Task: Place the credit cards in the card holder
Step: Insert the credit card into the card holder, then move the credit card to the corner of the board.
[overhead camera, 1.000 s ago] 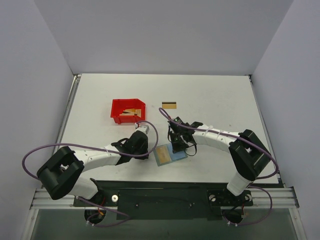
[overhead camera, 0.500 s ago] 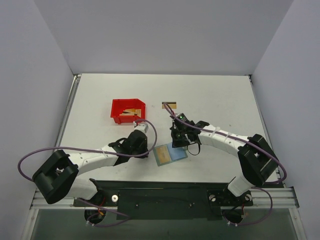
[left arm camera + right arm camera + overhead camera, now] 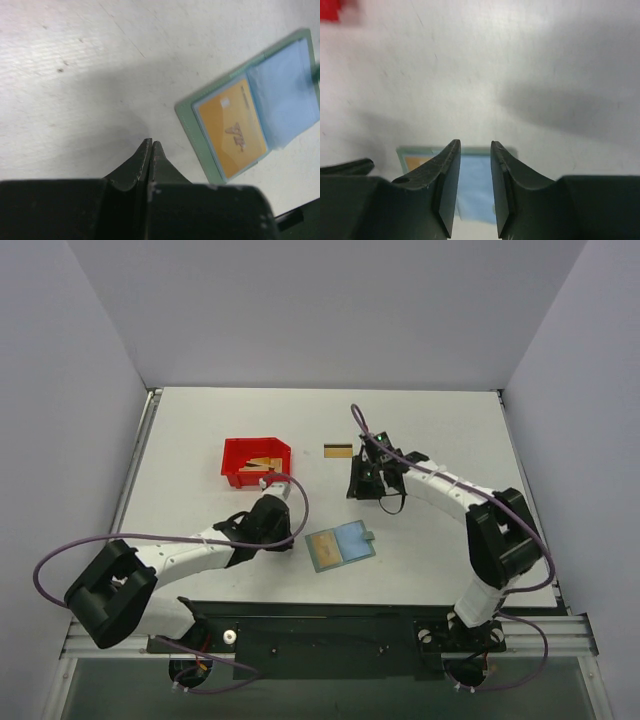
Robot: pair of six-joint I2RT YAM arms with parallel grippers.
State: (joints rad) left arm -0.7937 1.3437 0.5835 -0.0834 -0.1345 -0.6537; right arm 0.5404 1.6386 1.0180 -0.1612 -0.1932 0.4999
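On the left part of the table (image 3: 190, 430), on the far side, stands the red bin (image 3: 232, 452). Inside it lie some gold-tan cards (image 3: 262, 462), loosely one over another; how many they are I cannot tell from the top view.

Just near of the bin is the left end effector (image 3: 285, 538). In the left wrist view its two fingers (image 3: 151, 146) are pressed together with nothing between them, and they hang over bare table, a little to the left of the card holder.

The card holder (image 3: 340, 545) lies open and flat on the near middle of the table, between the two arms, with its light blue inside facing up. Its left pocket contains one orange-gold card (image 3: 232, 132), which sits straight inside the grey-green border. The right half is only blue fabric, and a small snap tab (image 3: 368, 535) sticks out at its right edge.

Far from the card holder, at about the middle of the table, a single card (image 3: 338, 450) with a dark stripe along its far edge lies alone and flat.

Just to the right and a little near of this card is the right end effector (image 3: 362, 483). Its fingers (image 3: 475, 146) stand with a narrow gap and grip nothing. In the right wrist view the open card holder shows behind them, low in the picture.
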